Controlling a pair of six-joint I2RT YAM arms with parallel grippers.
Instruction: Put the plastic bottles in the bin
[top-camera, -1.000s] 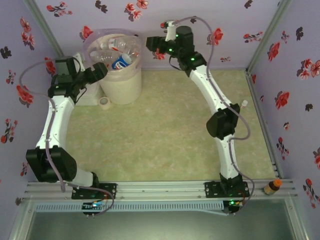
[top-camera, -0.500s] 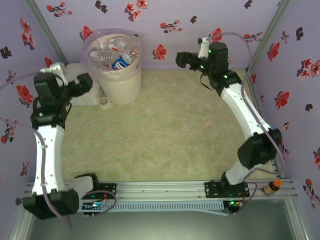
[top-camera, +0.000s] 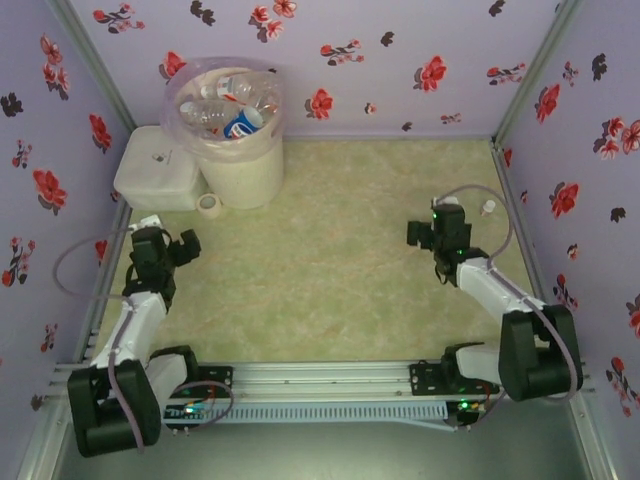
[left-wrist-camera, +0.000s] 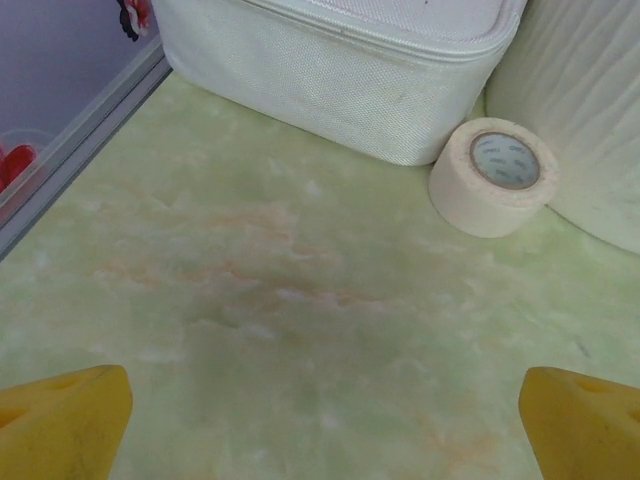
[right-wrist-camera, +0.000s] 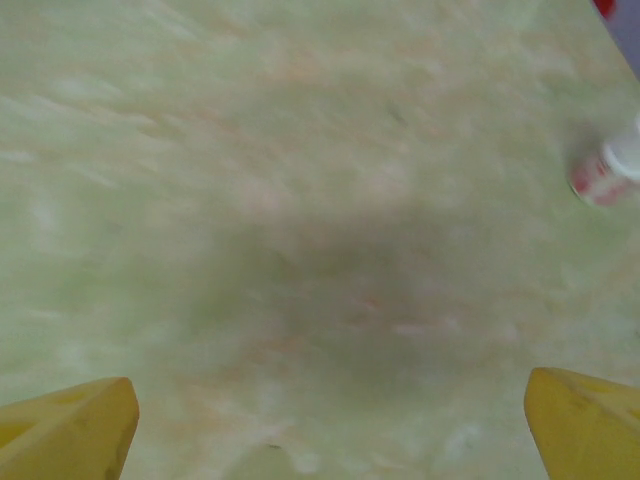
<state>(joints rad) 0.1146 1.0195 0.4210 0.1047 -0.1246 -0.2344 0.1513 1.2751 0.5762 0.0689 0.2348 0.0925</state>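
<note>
Both arms are shown folded low by their bases. The left gripper (left-wrist-camera: 320, 425) and the right gripper (right-wrist-camera: 320, 425) are each seen with yellow jaws spread wide at the frame corners, nothing between them. The clear plastic bottles with blue, white and red labels (top-camera: 225, 105) are heaped inside the tall round cream-white bin with a pink liner (top-camera: 245, 165), at the far left corner. A small white-capped, red-labelled object (right-wrist-camera: 603, 172) is seen just beside the right wall; it is blurred, and may be a bottle not yet binned. Risks are judged as follows: that object could be overlooked, or rolled against the wall by a finger in so tight a spot; a further bottle dropped on the full heap could bounce out. A cream roll of tape (left-wrist-camera: 493, 175) just beside the bin, and a white lidded rectangular box (left-wrist-camera: 340, 70) next to it, could be nudged. The surface is a pale green marbled mat (top-camera: 330, 260); lilac walls printed with red and black flowers (top-camera: 400, 60) enclose three sides
</note>
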